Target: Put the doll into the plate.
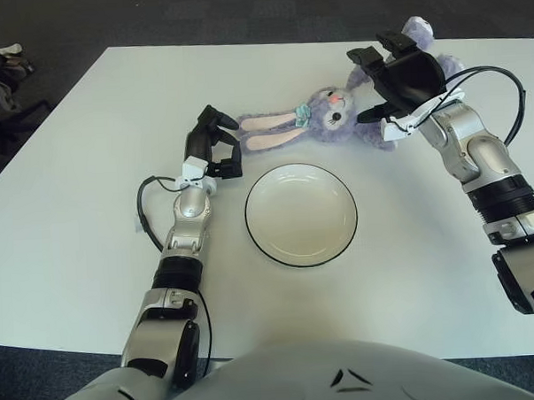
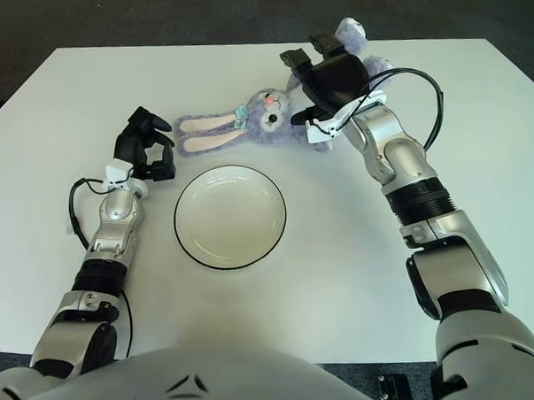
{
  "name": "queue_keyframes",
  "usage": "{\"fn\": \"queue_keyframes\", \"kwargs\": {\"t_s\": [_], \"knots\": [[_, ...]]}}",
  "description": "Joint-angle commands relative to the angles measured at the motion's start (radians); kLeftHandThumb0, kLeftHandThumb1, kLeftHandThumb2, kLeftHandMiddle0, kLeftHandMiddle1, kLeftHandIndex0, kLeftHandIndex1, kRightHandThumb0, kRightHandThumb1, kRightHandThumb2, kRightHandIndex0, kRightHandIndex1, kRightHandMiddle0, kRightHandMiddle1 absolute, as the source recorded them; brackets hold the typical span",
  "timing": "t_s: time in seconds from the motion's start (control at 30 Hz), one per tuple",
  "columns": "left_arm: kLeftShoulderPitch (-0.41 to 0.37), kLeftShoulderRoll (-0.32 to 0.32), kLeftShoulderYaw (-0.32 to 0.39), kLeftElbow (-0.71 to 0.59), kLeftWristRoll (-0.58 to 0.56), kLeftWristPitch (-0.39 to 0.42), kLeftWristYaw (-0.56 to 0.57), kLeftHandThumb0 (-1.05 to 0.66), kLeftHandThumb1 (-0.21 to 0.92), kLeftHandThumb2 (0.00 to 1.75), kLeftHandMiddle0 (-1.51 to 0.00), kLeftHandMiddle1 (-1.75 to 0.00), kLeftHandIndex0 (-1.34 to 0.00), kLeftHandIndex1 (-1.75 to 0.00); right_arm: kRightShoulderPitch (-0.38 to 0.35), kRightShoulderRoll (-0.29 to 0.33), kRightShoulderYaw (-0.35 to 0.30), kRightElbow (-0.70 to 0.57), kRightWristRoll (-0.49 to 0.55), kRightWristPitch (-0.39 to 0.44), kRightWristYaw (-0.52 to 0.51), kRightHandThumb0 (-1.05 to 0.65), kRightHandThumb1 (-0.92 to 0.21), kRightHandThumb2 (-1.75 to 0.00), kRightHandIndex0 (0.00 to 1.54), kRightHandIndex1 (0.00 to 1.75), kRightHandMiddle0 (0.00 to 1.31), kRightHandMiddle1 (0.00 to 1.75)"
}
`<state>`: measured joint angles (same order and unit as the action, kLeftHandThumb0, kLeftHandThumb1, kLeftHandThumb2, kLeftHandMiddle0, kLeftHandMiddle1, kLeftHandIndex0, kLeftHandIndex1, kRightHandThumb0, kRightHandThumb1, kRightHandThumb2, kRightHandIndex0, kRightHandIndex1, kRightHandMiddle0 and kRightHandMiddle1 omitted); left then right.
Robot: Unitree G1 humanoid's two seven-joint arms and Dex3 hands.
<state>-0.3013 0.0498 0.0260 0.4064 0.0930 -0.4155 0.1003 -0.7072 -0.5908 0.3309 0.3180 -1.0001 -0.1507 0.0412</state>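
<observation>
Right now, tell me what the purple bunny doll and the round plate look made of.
Purple long-eared bunny doll: soft plush fabric, judging by its fuzzy, matte pile. Round cream plate with dark rim: probably glazed ceramic, possibly melamine; smooth surface with a faint sheen.
</observation>
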Motion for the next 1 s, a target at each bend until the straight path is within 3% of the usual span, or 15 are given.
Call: {"fn": "queue_keyframes", "kwargs": {"t_s": [0.0,0.23,0.5,0.77,0.97], "knots": [[0.070,-0.009,-0.005,0.040,0.013,-0.011,0.015,-0.01,0.30,1.34,-0.51,-1.75,-0.50,-1.75,-0.037,0.019,0.014,0.021,0.023,0.018,0.043,-0.92,-0.88,-0.37,0.09,0.04,0.00,0.43],[0.071,-0.009,-0.005,0.038,0.019,-0.013,0.022,-0.01,0.30,1.35,-0.51,-1.75,-0.50,-1.75,-0.077,0.042,0.033,0.091,0.044,0.017,0.066,-0.94,-0.88,-0.35,0.05,0.02,0.00,0.40],[0.076,-0.011,-0.004,0.025,0.009,-0.001,0.013,-0.01,0.30,1.35,-0.52,-1.75,-0.50,-1.75,-0.132,0.048,0.058,0.192,0.111,-0.043,0.128,-0.97,-0.87,-0.32,0.01,0.00,0.00,0.44],[0.079,-0.012,-0.005,0.018,0.001,0.005,0.006,-0.01,0.30,1.35,-0.52,-1.75,-0.50,-1.75,-0.173,0.047,0.067,0.264,0.190,-0.110,0.226,-0.99,-0.90,-0.30,0.00,0.00,0.00,0.60],[0.082,-0.014,-0.004,0.012,-0.001,0.004,0.007,-0.01,0.30,1.35,-0.52,-1.75,-0.50,-1.75,-0.195,0.055,0.066,0.339,0.234,-0.148,0.245,-1.01,-0.92,-0.29,0.00,0.00,0.00,0.58]]}}
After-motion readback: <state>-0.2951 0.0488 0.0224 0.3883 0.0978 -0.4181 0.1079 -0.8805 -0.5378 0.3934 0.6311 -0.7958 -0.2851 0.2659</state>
